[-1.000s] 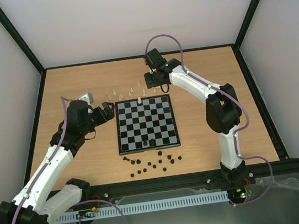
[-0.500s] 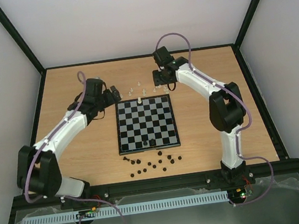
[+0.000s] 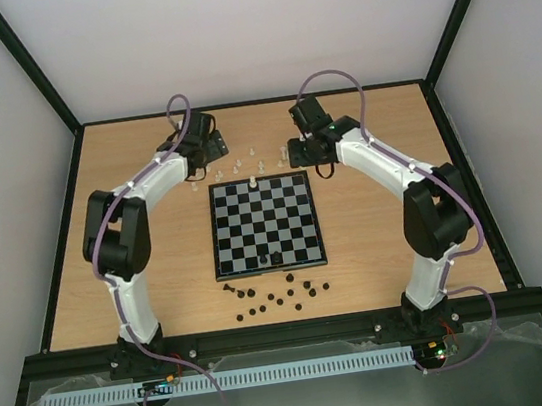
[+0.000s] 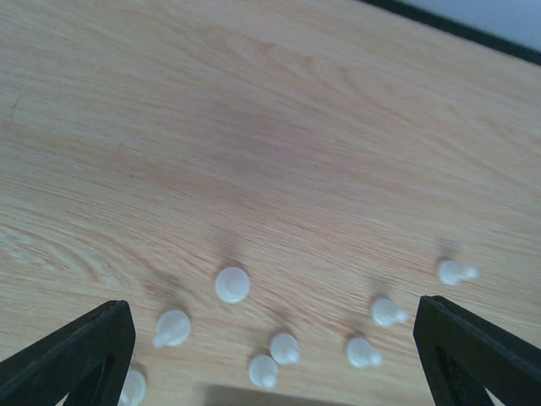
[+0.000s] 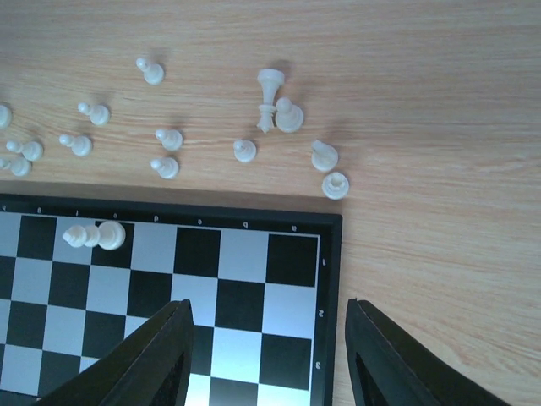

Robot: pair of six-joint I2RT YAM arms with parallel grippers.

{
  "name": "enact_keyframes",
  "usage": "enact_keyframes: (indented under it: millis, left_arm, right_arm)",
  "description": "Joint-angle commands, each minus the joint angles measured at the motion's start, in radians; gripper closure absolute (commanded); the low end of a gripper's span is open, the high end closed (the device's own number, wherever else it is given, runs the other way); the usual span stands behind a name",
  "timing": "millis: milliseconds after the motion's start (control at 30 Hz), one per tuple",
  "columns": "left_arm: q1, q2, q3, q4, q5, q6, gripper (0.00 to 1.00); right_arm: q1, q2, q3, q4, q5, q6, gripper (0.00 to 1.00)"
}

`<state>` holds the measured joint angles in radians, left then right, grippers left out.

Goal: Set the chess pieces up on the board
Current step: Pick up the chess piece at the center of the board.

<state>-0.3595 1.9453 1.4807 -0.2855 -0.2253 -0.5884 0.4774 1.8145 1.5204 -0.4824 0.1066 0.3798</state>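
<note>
The board [image 3: 264,226] lies in the middle of the table. One white piece [image 3: 252,181] stands on its far row, and two black pieces [image 3: 270,261] stand on its near row. Loose white chess pieces [image 3: 245,161] are scattered just beyond the far edge. Loose black pieces [image 3: 276,298] lie in front of the near edge. My left gripper [image 3: 211,151] hangs open over the white pieces [image 4: 232,284], holding nothing. My right gripper [image 5: 266,359] is open and empty above the board's far right corner [image 5: 325,228], with white pieces [image 5: 279,114] just beyond it.
A black frame [image 3: 247,102] borders the wooden table [image 3: 387,237] on all sides. A slotted white rail [image 3: 275,373] runs along the front, behind the arm bases.
My left arm has swung from the board's left side to beyond its far left corner, over the white pieces. My right gripper has shifted a little to the right.
</note>
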Motion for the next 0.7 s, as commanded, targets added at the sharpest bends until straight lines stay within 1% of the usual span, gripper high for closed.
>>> enact_keyframes:
  millis: [0, 200, 333, 400, 467, 600, 667]
  left_arm:
    - [0.022, 0.077, 0.064, -0.056, -0.069, 0.019, 0.09]
    - [0.038, 0.131, 0.096, -0.050, -0.054, 0.025, 0.27]
    - [0.038, 0.154, 0.112, -0.055, -0.057, 0.033, 0.31]
    - [0.039, 0.156, 0.110, -0.055, -0.056, 0.036, 0.29]
    - [0.039, 0.138, 0.100, -0.054, -0.049, 0.031, 0.25]
    - [0.030, 0.048, 0.034, -0.027, -0.029, 0.027, 0.14]
    - [0.022, -0.015, -0.016, -0.009, -0.012, 0.023, 0.10]
  right_arm:
    - [0.001, -0.055, -0.064, 0.019, -0.009, 0.014, 0.50]
    - [0.001, -0.055, -0.073, 0.029, -0.013, 0.010, 0.50]
    - [0.001, -0.050, -0.073, 0.031, -0.017, 0.010, 0.50]
    - [0.001, -0.047, -0.076, 0.036, -0.012, 0.007, 0.50]
    - [0.001, -0.041, -0.074, 0.036, -0.001, 0.005, 0.50]
    - [0.001, -0.022, -0.058, 0.032, 0.019, -0.001, 0.50]
    - [0.001, -0.012, -0.043, 0.026, 0.034, -0.002, 0.49]
